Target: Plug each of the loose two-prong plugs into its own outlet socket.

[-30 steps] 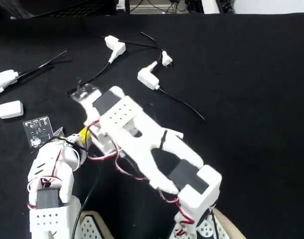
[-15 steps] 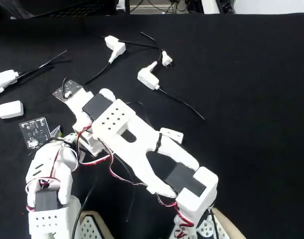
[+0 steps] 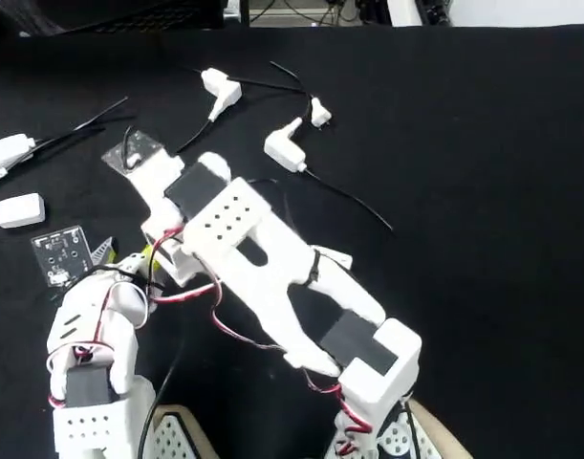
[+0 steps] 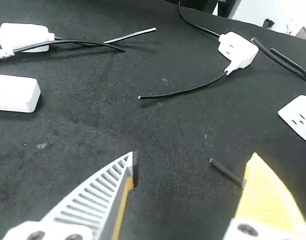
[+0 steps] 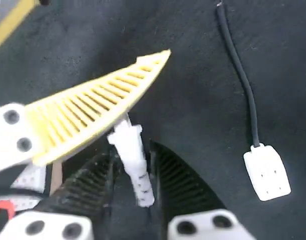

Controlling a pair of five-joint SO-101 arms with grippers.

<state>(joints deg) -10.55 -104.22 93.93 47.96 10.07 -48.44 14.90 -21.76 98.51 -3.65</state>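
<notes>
Scattered white connectors (image 3: 284,148) with black cords (image 3: 349,199) lie on the black table (image 3: 492,172).

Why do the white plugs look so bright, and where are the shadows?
High view: the black table cloth soaks up light, so white things like the far plug glow against it. Left wrist view: light gleams grey along a black cable. Right wrist view: the held plug in the right gripper is lit, with deep shade beside it.
</notes>
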